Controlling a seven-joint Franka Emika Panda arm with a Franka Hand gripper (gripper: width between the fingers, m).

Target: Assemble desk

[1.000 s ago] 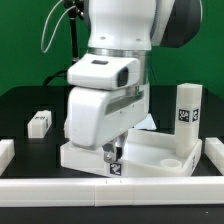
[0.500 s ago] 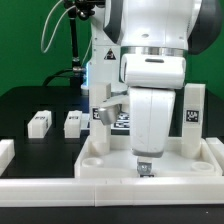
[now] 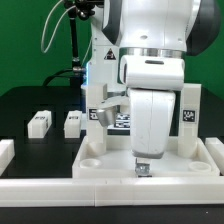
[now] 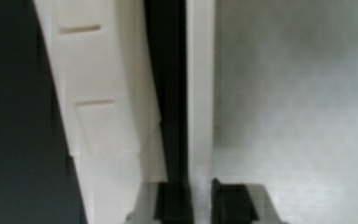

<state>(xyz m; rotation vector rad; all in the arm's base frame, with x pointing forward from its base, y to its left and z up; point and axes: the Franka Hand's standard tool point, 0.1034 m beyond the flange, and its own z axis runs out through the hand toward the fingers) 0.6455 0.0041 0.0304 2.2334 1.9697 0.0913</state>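
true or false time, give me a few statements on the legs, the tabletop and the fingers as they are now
1. Two loose legs lie on the black table at the exterior view's left. True.
2. The fingers sit one on each side of the tabletop rim. True.
3. The fingers hold a leg up in the air. False: they are down at the tabletop's near rim, with no leg between them.
4. Four legs stand upright at the tabletop. False: only two upright legs show, at its far corners.
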